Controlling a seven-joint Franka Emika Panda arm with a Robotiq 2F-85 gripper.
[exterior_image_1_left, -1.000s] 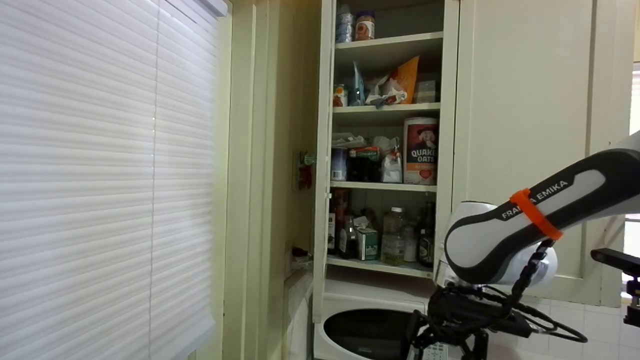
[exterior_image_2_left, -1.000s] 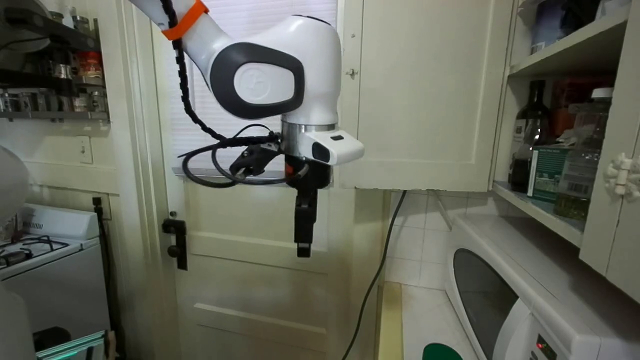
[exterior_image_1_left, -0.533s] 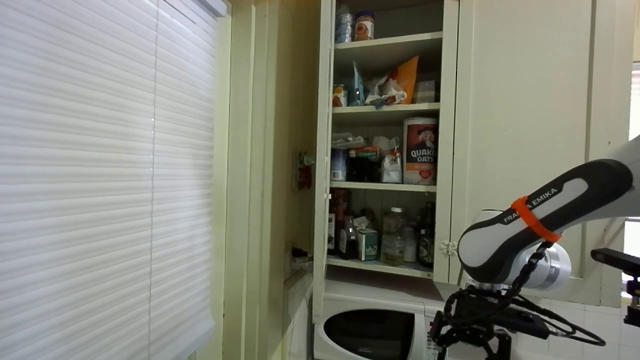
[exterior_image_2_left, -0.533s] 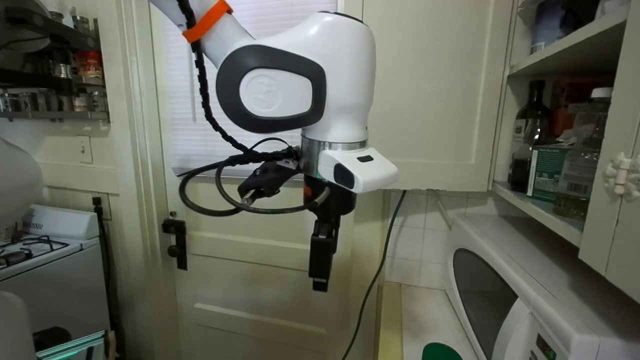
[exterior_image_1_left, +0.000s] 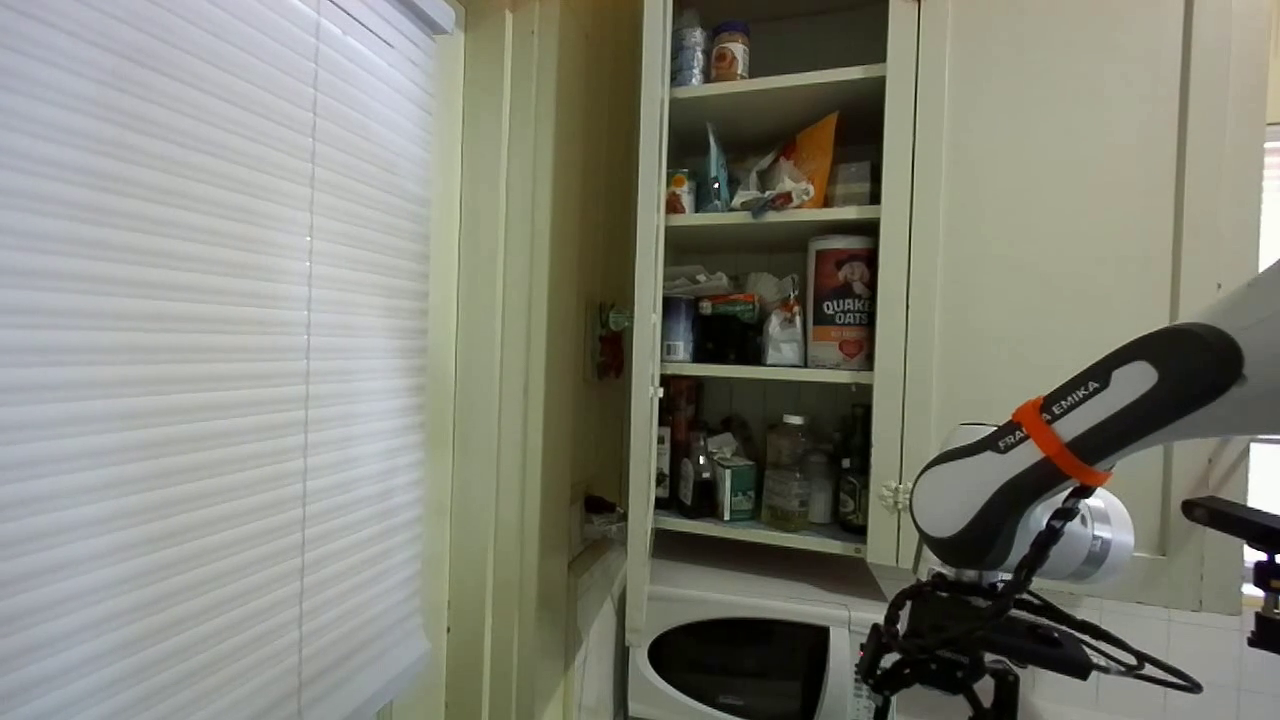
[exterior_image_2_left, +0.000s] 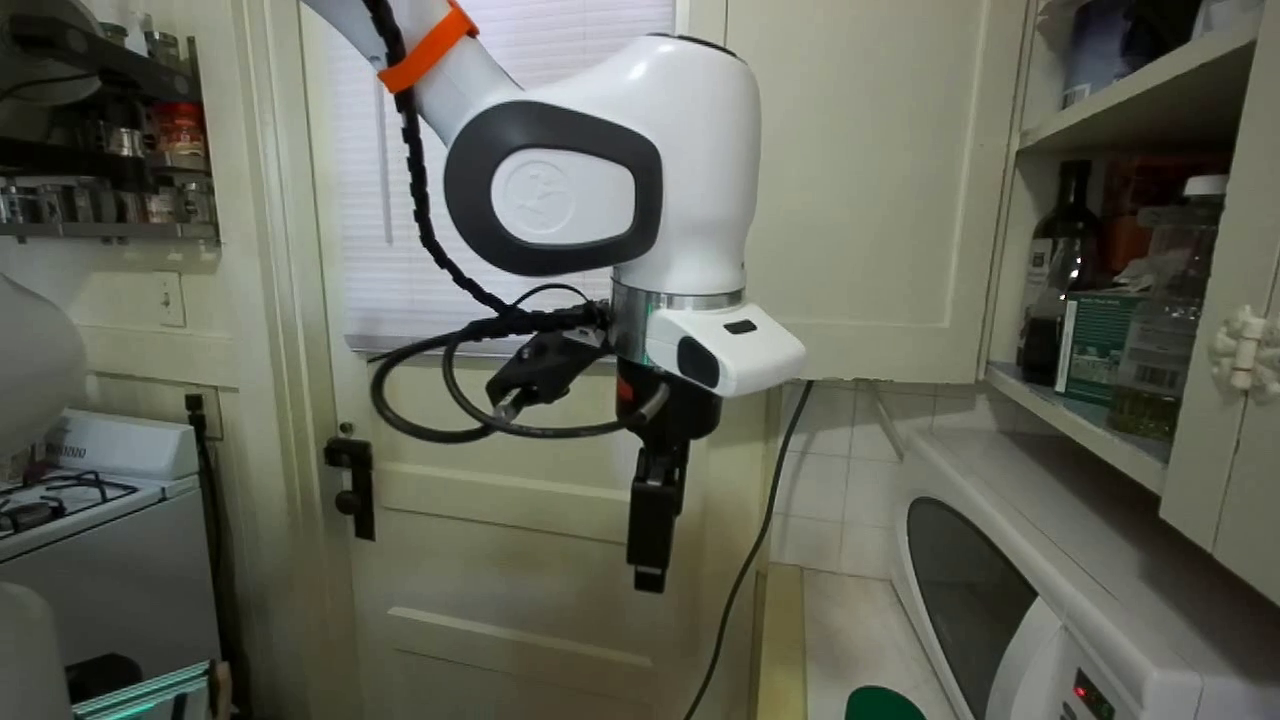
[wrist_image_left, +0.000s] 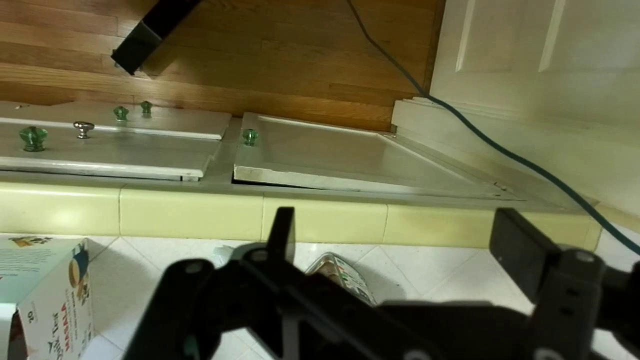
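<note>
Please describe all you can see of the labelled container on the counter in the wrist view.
The labelled container looks like clear plastic, with a rounded corner, something brownish inside and a printed label with green and reddish marks, too blurred to read. It sits on the white-tiled counter, angled to its edge. The open hand hides the rest; no contact between them shows.

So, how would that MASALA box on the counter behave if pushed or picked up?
The MASALA box looks like printed card, so it's probably light and might dent if squeezed. Its flat faces and sharp corners suggest it would slide on the tiled counter rather than roll.
</note>
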